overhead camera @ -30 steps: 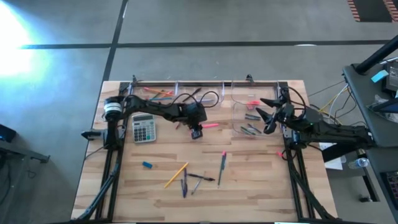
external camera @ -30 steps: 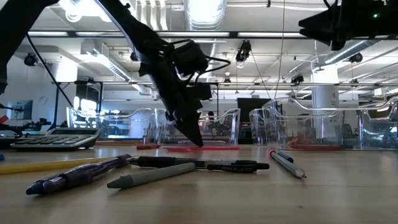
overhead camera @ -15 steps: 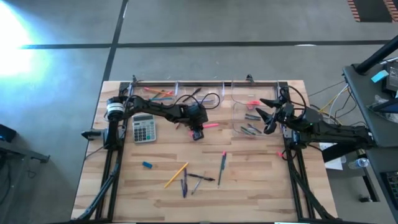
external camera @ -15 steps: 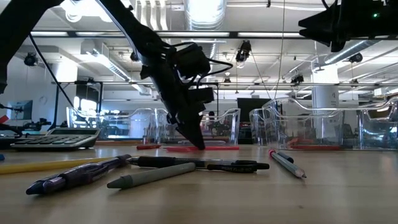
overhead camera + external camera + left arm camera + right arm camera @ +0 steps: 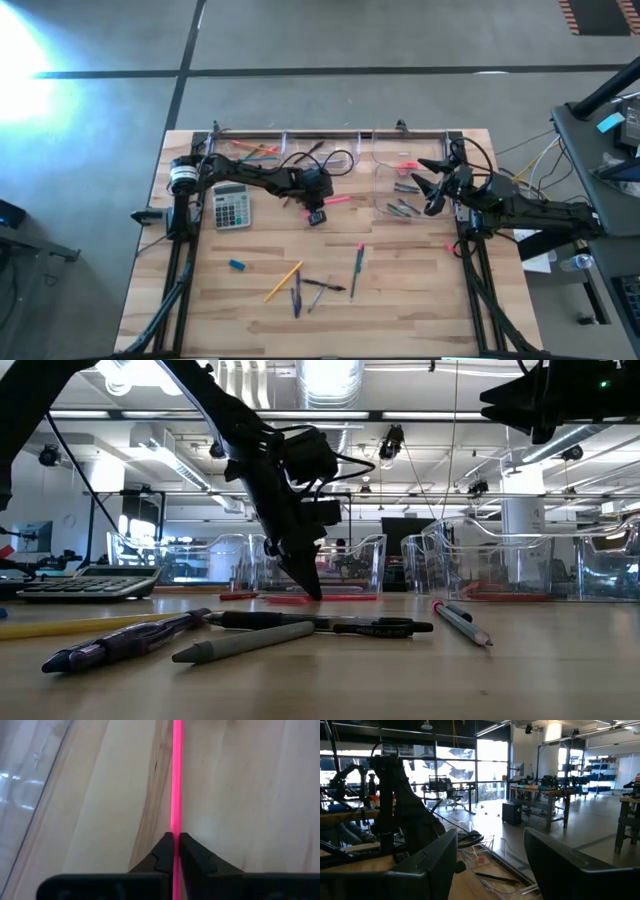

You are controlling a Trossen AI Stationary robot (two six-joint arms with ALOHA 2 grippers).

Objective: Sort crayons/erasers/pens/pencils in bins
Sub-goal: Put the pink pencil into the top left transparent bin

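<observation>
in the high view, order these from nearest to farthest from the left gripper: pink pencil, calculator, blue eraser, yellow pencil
Measured from the left gripper, shut on the first item:
1. pink pencil, clamped in its fingers at mid-table.
2. calculator, on the table's left side, beside the left arm.
3. yellow pencil and blue eraser, both toward the near edge; the eraser lies further left. Of these two, the pencil is nearer.

A grey calculator (image 5: 231, 207) lies on the left part of the wooden table (image 5: 400, 290), its keys facing up; in the low view it sits at the far left edge (image 5: 85, 582). Beyond the table is a grey concrete floor (image 5: 330, 40) crossed by a dark line in the upper part of the frame. At the right edge stands a dark bench (image 5: 600, 150) with loose cables (image 5: 530, 160). The right wrist view shows a workshop with large windows (image 5: 455, 775) and workbenches (image 5: 545, 795).
</observation>
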